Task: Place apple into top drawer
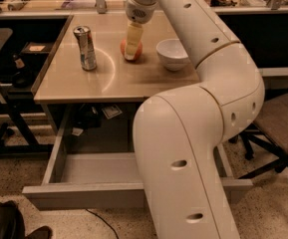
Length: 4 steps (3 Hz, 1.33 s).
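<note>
The red-orange apple point(124, 49) sits on the tan table point(113, 78), towards the back, between a can and a white bowl. My gripper point(133, 48) hangs down from the white arm right at the apple and covers its middle, so only the apple's left and right edges show. The top drawer point(83, 197) is pulled open under the table's front edge. Its grey front panel faces me and a few small things lie at the back inside point(96, 167) it. My arm's big white links hide the drawer's right half.
A silver can point(85, 48) stands upright left of the apple. A white bowl point(173, 54) sits right of it. Black frames and clutter stand left of the table. A chair point(283, 128) is at the right. Cluttered benches run along the back.
</note>
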{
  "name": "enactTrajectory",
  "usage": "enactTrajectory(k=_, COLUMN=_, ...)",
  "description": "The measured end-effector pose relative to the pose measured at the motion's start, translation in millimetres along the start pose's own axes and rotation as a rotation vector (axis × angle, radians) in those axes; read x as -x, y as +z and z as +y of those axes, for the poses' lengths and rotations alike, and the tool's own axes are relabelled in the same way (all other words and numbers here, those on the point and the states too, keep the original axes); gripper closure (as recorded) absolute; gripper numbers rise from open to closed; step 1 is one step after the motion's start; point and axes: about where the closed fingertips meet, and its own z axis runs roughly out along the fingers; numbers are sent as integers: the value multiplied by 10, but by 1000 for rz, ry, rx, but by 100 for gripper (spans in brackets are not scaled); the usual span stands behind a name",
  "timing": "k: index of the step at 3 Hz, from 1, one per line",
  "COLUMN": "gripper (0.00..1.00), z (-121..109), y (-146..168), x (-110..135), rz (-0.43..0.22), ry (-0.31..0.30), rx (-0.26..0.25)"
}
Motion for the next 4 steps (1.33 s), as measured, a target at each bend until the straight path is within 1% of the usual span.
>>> enactTrajectory(k=1, gripper=0, z=-45, y=131, x=49, rz=-15, ry=11, rx=5)
enactTrajectory(k=2, gripper=0, z=-73, y=259, x=48, rz=-25, ry=23, rx=13)
enactTrajectory(k=4, gripper=0, z=-137, y=460, x=-117, rz=-25, ry=48, rx=18)
